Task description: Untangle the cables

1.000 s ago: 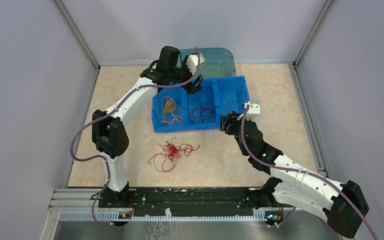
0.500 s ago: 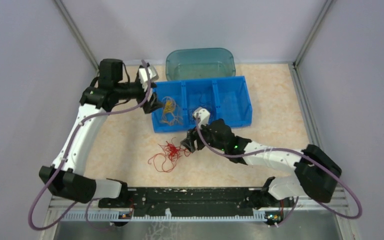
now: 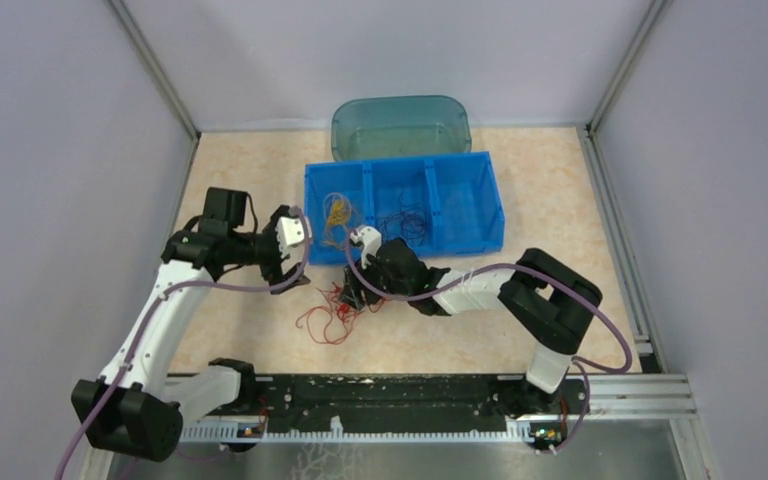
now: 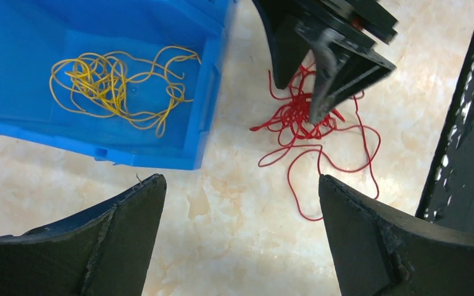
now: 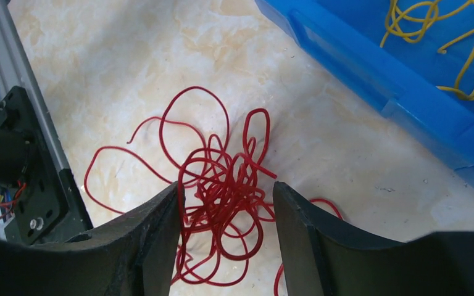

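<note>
Blue bin (image 3: pixel 465 200) on table (image 3: pixel 560 260): yellow cables (image 3: pixel 337 212) in its L compartment, dark ones (image 3: pixel 405 218) in the mid one. R gripper (image 5: pixel 227 191), fingers partway apart, straddles red cable clump (image 4: pixel 302 117) on table just in front of bin. L gripper (image 4: pixel 241 185) gapes wide, empty, near bin's L corner.

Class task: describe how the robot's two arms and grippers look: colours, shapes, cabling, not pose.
The left arm and right arm share one build: white links joined by bulky black joint housings, a thin lavender cable looping alongside, and a white camera block at the wrist. The left gripper and right gripper have black, wedge-shaped fingers.
</note>
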Controlling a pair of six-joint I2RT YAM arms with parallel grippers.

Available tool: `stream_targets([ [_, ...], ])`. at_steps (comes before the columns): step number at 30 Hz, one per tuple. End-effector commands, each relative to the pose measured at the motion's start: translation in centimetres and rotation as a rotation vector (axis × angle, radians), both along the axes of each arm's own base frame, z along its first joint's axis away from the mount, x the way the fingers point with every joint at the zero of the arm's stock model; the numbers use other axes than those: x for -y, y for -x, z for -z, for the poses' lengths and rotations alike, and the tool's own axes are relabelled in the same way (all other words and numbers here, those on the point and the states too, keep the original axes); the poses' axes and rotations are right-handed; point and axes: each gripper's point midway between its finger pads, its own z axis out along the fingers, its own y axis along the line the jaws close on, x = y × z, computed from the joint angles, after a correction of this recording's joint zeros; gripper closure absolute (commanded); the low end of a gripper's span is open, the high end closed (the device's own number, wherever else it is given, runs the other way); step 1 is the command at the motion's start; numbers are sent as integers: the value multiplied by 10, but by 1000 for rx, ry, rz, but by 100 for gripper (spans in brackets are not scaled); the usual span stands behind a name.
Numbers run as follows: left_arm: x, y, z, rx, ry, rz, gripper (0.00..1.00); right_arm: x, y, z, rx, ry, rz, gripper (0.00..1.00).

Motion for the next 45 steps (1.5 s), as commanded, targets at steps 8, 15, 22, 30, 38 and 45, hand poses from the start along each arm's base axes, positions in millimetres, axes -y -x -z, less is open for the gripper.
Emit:
stream_targets([
  [8,1,30,10,107,-19,184,4,-36,-37,-39,9,-145,102,47],
  [15,2,31,10,111,-11,192,4,-42,-32,-47,-22,-190,83,56],
  [22,4,30,6,125,0,195,5,-40,-32,-69,-3,-233,88,92],
  [30,18,22,-18,137,121,149,6,-25,-24,-158,125,-372,69,100],
  [38,44,21,-63,99,348,135,5,2,7,-270,245,-594,9,100],
  [45,66,40,-92,28,495,233,25,13,24,-317,279,-706,-28,100],
])
